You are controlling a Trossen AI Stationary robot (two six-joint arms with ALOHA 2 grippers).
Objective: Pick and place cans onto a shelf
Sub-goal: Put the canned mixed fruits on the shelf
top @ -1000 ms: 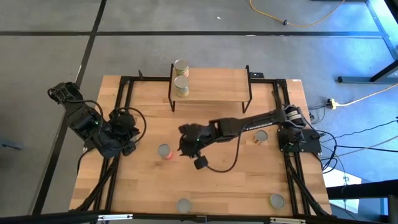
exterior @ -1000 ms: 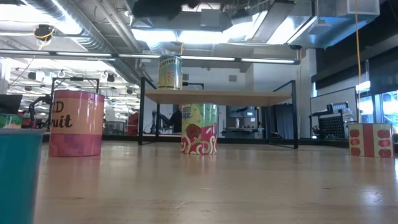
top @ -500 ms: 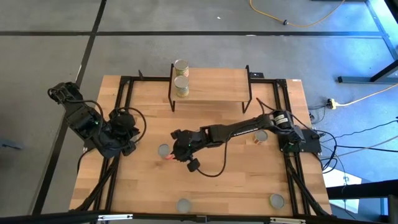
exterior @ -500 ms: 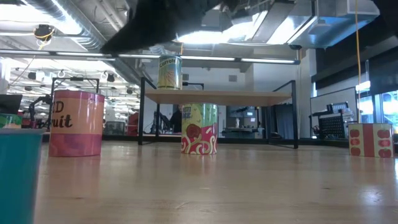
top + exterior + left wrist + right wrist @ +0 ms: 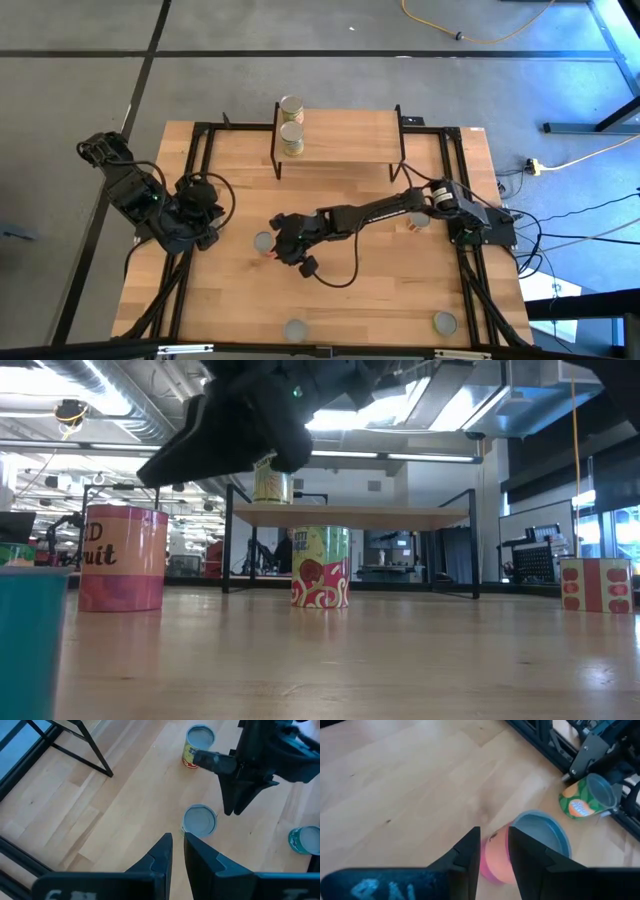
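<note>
A pink-labelled can stands upright on the table left of centre; it also shows in the low view and the right wrist view. My right gripper hangs in the air just right of and above it, narrowly open and empty. My left gripper waits shut at the table's left. Two cans stand at the left end of the shelf.
A yellow-and-red can stands under my right arm. Two more cans stand near the table's near edge. A green-and-orange can stands by the black frame at the left. Black frame rails run along both sides.
My right gripper has gone toward the table's left edge and down, from the table's middle to just above and beside the pink can. In the low view it has come into the picture from above. The cans have stayed where they were.
</note>
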